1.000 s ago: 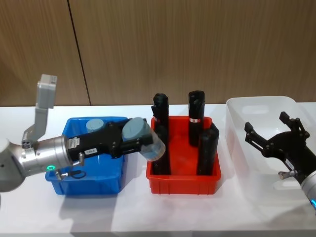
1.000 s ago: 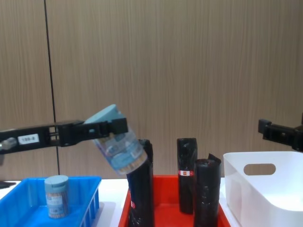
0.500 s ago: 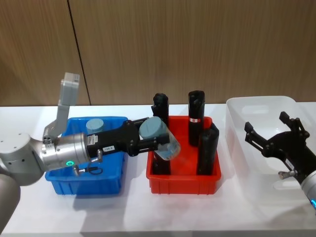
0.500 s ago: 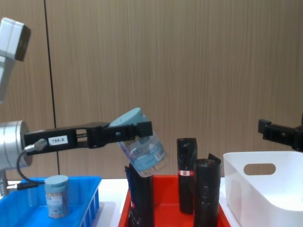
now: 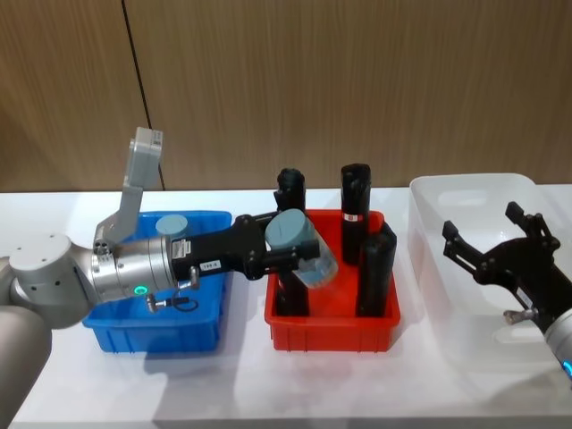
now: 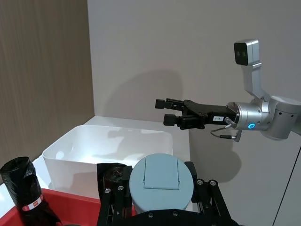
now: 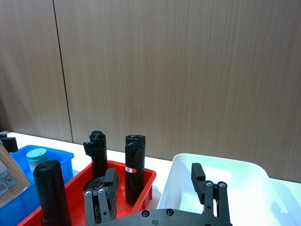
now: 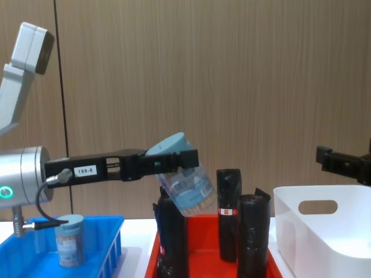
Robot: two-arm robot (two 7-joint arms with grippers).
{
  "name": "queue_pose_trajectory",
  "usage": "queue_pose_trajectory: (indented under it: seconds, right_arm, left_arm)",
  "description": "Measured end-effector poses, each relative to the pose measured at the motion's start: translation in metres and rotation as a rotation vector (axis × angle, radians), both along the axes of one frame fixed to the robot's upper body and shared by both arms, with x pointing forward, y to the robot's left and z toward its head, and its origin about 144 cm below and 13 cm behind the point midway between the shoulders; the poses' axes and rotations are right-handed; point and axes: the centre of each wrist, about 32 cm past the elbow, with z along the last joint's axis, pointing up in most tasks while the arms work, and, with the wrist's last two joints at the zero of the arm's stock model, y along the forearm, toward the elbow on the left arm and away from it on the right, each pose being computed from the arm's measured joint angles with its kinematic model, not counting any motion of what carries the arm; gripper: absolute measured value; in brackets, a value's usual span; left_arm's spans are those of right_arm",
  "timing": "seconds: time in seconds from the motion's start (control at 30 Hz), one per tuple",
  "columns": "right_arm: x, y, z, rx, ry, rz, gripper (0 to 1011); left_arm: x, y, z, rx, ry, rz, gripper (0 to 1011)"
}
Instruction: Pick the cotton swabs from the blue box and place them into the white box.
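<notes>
- Head view: the left tool [image 5: 281,243] pinches a cotton swab tub [image 5: 313,264], tilted in the air above the red tray [image 5: 331,332], close to the black rolls [image 5: 355,210].
- A second tub [image 5: 171,225] stands upright in the blue box [image 5: 152,335].
- The right tool [image 5: 483,234], spread wide, hovers over the white box [image 5: 465,192].

1. Tub [image 5: 304,252], centre: clear glossy plastic, matt grey-blue lid.
2. Blue box [image 5: 161,335], lower left: glossy plastic.
3. White box [image 5: 425,250], right: smooth plastic.
4. Rolls [image 5: 355,206]: crinkled black film.
5. Wall [image 5: 357,80]: matt wood grain.
</notes>
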Motion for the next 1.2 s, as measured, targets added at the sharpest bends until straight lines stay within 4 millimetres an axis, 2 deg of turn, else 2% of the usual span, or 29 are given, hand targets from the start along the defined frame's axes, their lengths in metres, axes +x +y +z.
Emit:
queue_pose_trajectory:
  seconds: [0.5, 1.2]
  right_arm:
    - [0.002, -0.003, 0.003, -0.014, 0.019, 0.049, 1002]
    - [0.024, -0.008, 0.031, -0.060, 0.172, 0.317, 1002]
  left_arm:
    - [0.002, -0.003, 0.001, 0.005, -0.002, -0.005, 666]
    - [0.003, -0.005, 0.001, 0.007, -0.003, -0.007, 666]
